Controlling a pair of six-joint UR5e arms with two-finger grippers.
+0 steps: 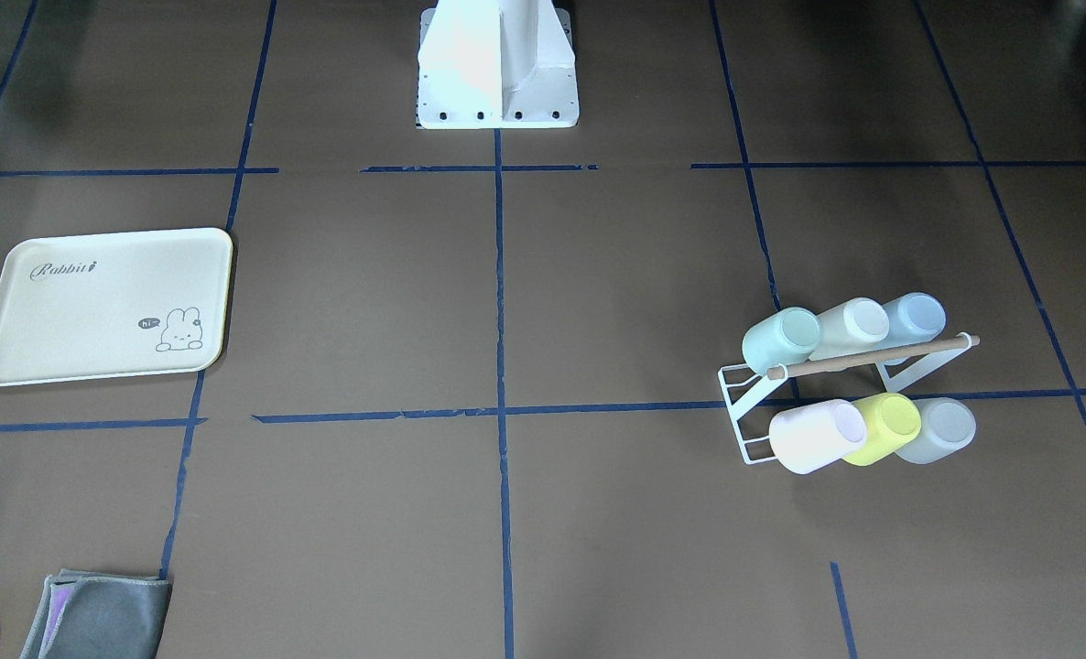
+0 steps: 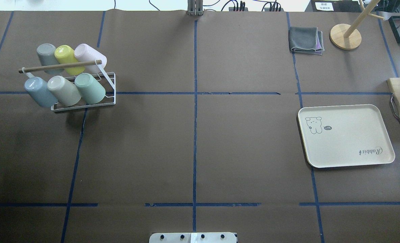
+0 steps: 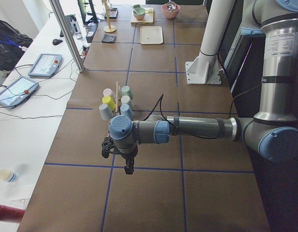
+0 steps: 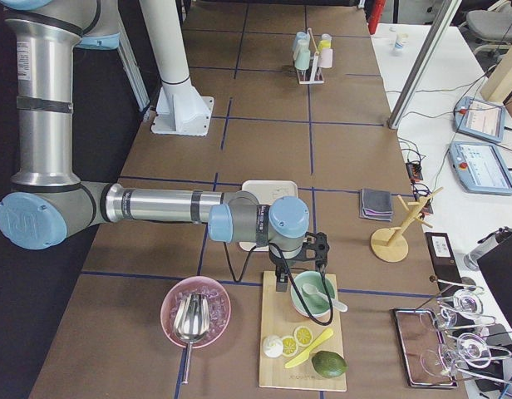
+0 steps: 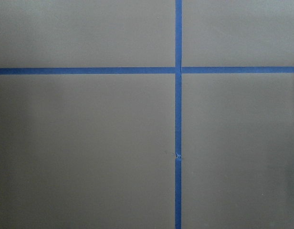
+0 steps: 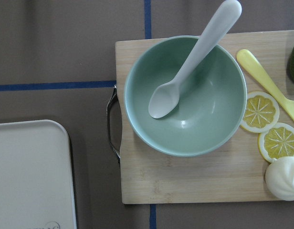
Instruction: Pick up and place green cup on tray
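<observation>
Not begun. Found green cup (image 2: 90,88) tilted on the rack (image 2: 82,106), well apart from the bare tray (image 2: 348,135). Jaws of left gripper (image 3: 129,168) and right gripper (image 4: 283,284) stand apart. Left to do: grasp, carry, set down.

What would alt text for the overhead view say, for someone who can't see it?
A brown table marked with blue tape lines holds a white wire rack of six pastel cups at upper left, the green cup among them, and an empty cream tray at right. A folded grey cloth lies beyond the tray.
</observation>
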